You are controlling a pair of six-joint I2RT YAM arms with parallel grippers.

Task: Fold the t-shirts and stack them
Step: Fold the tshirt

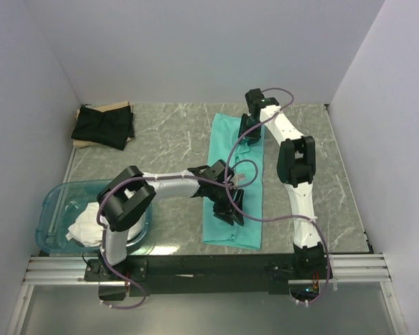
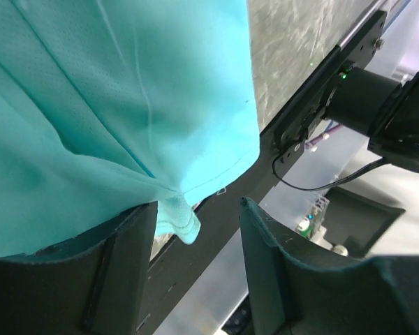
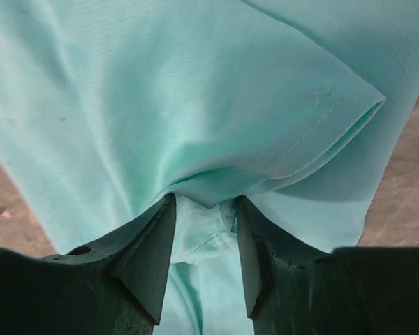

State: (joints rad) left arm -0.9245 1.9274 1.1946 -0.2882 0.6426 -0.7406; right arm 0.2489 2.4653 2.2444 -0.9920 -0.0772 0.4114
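From above, we see the long-folded mint-teal t-shirt [image 1: 223, 150] lying down the grey marbled table [image 1: 167, 139], its near hem close to the front edge and bare tabletop on either side. The left gripper [image 1: 230, 209] reaches across, low over the near end. The right gripper [image 1: 248, 132] bends down at the far end. At the left wrist, the jaws stand apart, with the hem corner drooping beside one finger [image 2: 119, 272]. At the right wrist, the jaws stand part open over a bunched fold.
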